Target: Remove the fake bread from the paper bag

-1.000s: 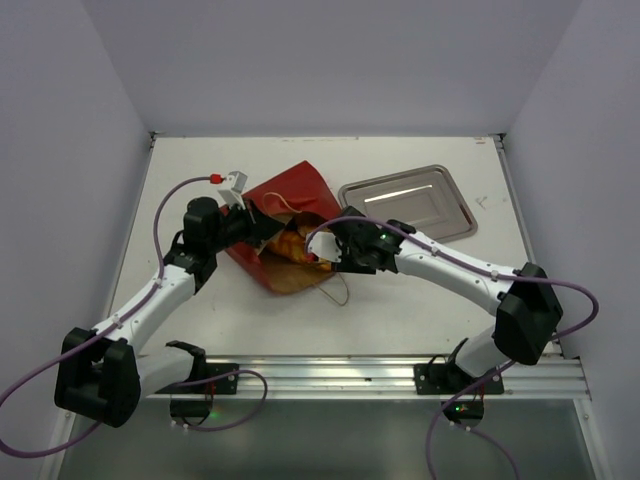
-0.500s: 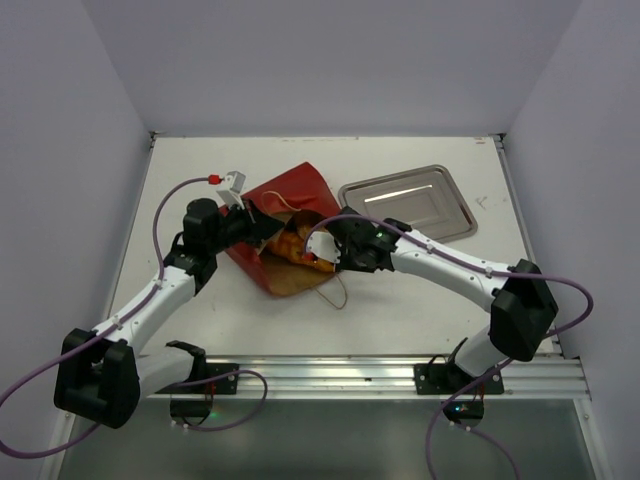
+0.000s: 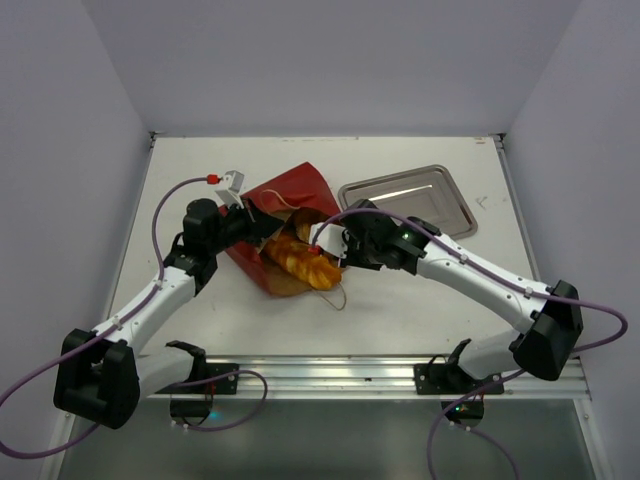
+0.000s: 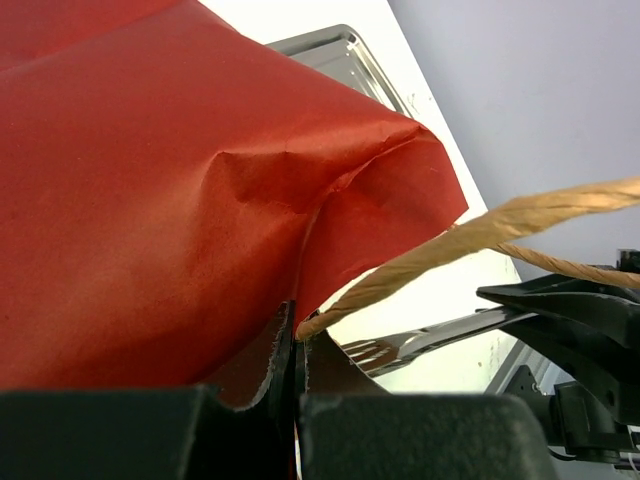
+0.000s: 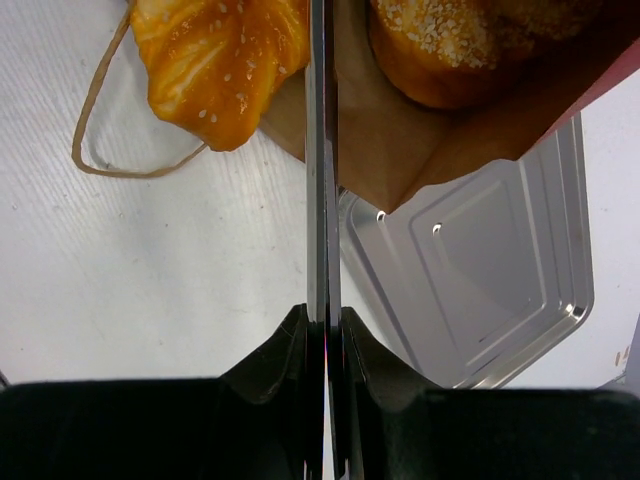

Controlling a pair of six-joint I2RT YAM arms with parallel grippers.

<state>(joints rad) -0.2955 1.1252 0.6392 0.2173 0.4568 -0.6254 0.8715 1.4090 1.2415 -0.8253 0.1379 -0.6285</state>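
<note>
My left gripper (image 4: pixel 297 352) pinches the edge of the red bag (image 4: pixel 150 200). My right gripper (image 3: pixel 333 247), pressed together, sits at three o'clock from the bread (image 3: pixel 300 262) at its mouth.

Creased matt paper bag (image 4: pixel 150 200), glossy bread (image 5: pixel 210 50)

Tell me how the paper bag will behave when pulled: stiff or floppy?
Probably floppy: the paper bag is creased and buckled where the left gripper pinches it. Likely light, its wall looking thin edge-on in the left gripper, so it may drag.
</note>
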